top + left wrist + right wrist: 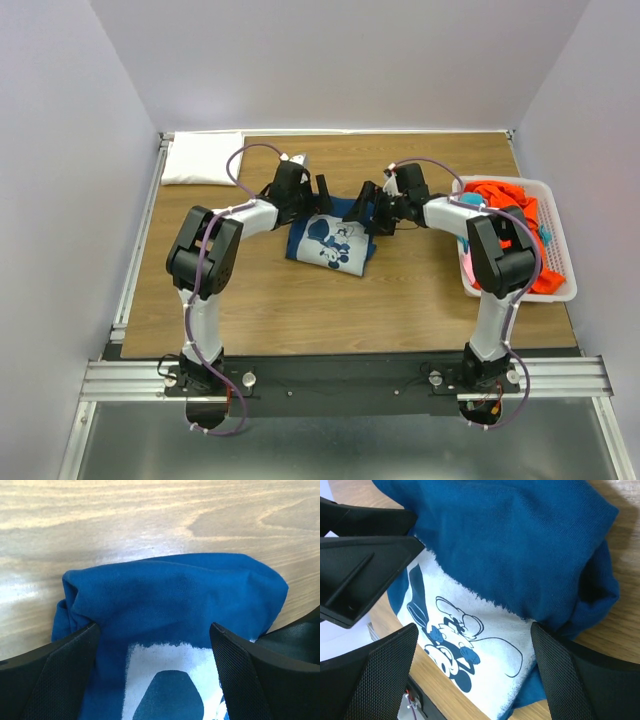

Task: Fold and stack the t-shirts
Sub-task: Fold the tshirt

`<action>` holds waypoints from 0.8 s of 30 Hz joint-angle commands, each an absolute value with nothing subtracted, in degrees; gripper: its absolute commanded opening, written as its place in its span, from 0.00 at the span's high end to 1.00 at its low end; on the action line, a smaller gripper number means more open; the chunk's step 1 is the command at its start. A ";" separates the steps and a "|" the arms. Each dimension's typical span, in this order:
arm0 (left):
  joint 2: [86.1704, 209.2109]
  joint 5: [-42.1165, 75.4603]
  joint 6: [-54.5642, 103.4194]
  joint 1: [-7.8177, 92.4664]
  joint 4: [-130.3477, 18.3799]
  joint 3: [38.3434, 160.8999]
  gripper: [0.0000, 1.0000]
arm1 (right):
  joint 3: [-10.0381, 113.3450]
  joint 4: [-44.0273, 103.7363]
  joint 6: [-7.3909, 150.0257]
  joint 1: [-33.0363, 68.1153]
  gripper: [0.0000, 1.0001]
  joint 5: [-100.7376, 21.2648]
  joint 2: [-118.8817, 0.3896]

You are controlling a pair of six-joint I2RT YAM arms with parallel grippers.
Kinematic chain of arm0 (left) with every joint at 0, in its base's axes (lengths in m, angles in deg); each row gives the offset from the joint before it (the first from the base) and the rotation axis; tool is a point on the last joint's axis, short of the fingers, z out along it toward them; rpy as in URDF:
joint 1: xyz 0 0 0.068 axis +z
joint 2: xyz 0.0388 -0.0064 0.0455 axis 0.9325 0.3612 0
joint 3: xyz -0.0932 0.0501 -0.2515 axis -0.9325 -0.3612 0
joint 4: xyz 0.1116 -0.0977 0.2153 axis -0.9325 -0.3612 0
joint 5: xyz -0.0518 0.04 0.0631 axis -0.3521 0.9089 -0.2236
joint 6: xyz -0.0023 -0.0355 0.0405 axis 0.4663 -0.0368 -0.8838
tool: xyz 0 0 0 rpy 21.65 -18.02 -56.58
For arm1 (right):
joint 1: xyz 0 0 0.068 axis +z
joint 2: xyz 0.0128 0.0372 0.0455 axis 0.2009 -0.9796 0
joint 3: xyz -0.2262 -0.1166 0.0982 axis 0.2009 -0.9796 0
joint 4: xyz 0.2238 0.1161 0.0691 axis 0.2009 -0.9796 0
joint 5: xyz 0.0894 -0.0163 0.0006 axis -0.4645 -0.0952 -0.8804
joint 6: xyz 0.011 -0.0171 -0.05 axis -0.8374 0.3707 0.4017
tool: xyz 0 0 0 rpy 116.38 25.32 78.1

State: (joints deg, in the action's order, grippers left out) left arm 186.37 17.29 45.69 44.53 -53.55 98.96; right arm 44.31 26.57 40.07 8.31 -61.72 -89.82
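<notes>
Top view first: your left gripper (318, 190) and right gripper (375, 208) face each other over the middle of the table (260, 300), both with jaws spread wide and nothing pinched. The navy t-shirt (335, 243), folded into a small bundle with its white cartoon print up, lies just below and between the two sets of fingertips. Out past your right arm, the white basket (565, 290) holds an orange t-shirt (505, 195) with a bit of teal cloth (470, 201) beside it. A folded white t-shirt (200, 158) sits in the far corner, well apart from your left jaws.

Left wrist view: the jaws stand wide, and the navy fold fills the gap between them, its rounded edge reaching out beyond the fingertips onto bare wood. Whether the pads (60, 680) touch the cloth, you cannot tell.

Right wrist view: jaws spread again, the printed face lying between them, the bunched blue edge just beside the right-hand finger (570, 680). Your left gripper's black fingers show beyond the tips, over the shirt.
</notes>
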 commanded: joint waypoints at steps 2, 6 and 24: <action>187.08 14.83 45.02 45.44 -55.36 98.39 0.02 | 45.62 26.06 42.44 8.28 0.00 -60.12 -91.64; 180.23 15.61 44.84 45.44 -55.54 96.10 0.02 | 46.60 25.79 43.85 8.19 0.00 -61.80 -86.37; 175.37 24.49 43.79 45.44 -63.62 91.61 0.02 | 23.75 20.61 48.42 8.19 0.00 -53.45 -56.75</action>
